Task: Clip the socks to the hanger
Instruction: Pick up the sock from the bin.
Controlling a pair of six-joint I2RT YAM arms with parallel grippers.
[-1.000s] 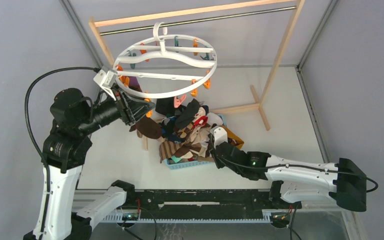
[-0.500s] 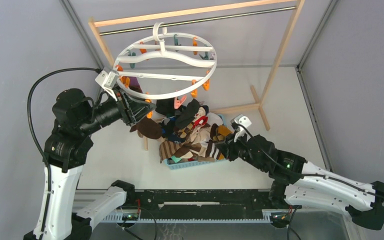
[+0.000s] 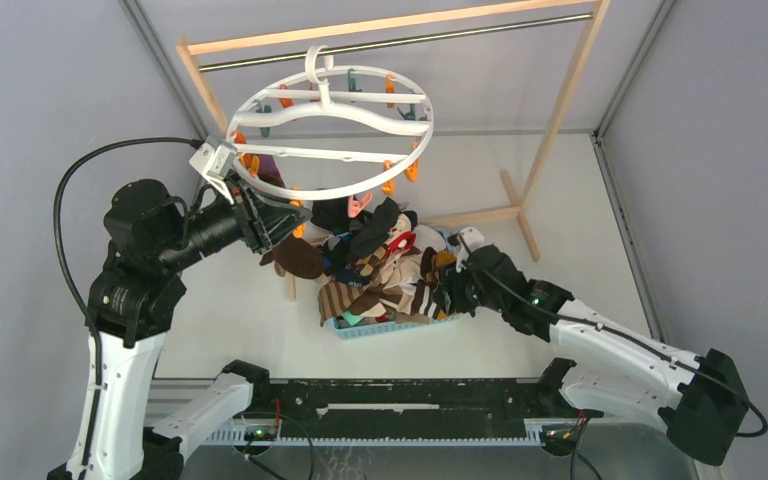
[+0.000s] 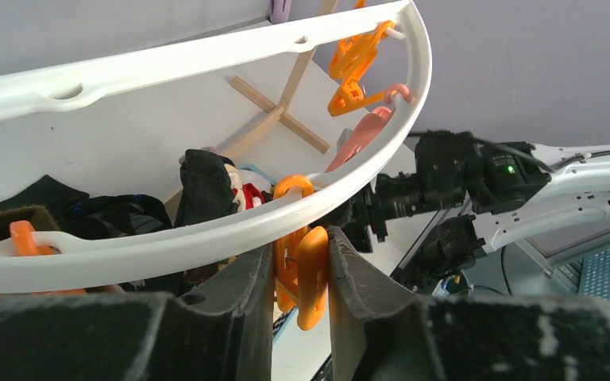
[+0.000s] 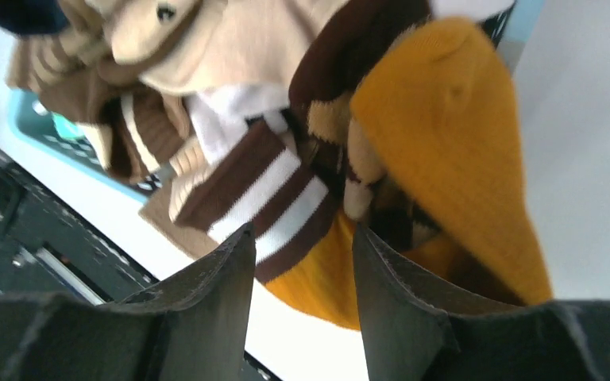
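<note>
**Peg pinched at the ring, no sock in hand yet**

In the upper left of the top view, the left gripper is closed narrowly on an orange plastic clothespin. The clothespin dangles from the near rim of the hanger, a large round white plastic ring with cross bars hooked on a wooden-framed rack.

The socks are a mixed soft heap of brown, tan, black and mustard. They fill a light-blue plastic basket at the centre of the frame, below the ring.

At the basket's right edge, the right gripper has its jaws parted and holds nothing. Through the gap, its wrist view shows a brown-and-white striped sock beside a mustard knitted sock.

The two socks overlap, so closing here could catch both or only a loose fold, and the sock might slip free on the lift. A tangled neighbour could drag out with it or tip the basket. At the ring, a sideways pull on the peg would swing the hanger and spoil the alignment.
</note>
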